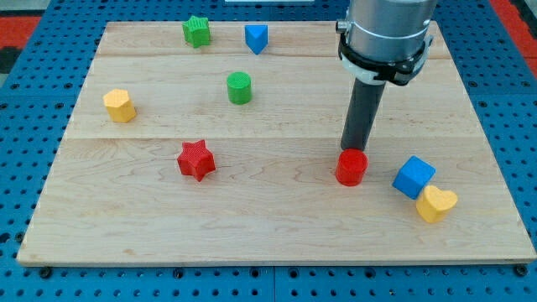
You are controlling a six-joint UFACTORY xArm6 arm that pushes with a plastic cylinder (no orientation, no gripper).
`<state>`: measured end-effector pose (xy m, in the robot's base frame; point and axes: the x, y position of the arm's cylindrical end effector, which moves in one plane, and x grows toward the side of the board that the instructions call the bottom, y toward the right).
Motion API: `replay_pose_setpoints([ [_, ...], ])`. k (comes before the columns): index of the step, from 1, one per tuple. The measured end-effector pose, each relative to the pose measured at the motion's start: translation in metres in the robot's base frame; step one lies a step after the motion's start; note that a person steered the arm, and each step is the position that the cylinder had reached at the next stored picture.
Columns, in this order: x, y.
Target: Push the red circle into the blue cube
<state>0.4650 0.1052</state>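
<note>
Right now, my tip (353,151) just behind red circle (351,168), blue cube (414,177) near on view's right, touching yellow heart (436,204), no jaws on this end effector.

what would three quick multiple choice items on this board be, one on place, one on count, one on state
1. Where is the yellow heart?
A. touching the blue cube
B. by the green star
C. at the view's top

2. How many red blocks are there?
A. one
B. two
C. three

3. Where is my tip?
A. beside the red star
B. just behind the red circle
C. on the blue cube

Key: 1 A, the heart sits against the cube's lower right. 2 B, the red circle and the red star. 3 B, the rod ends at the circle's top edge; a gap separates circle and cube.
</note>
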Motion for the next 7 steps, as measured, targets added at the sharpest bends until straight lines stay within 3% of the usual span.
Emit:
replay_pose_setpoints([
  [1,-0.017,-0.039],
  [2,0.027,-0.038],
  [5,0.047,0.005],
  [6,0.1,-0.043],
  [7,0.122,-0.148],
])
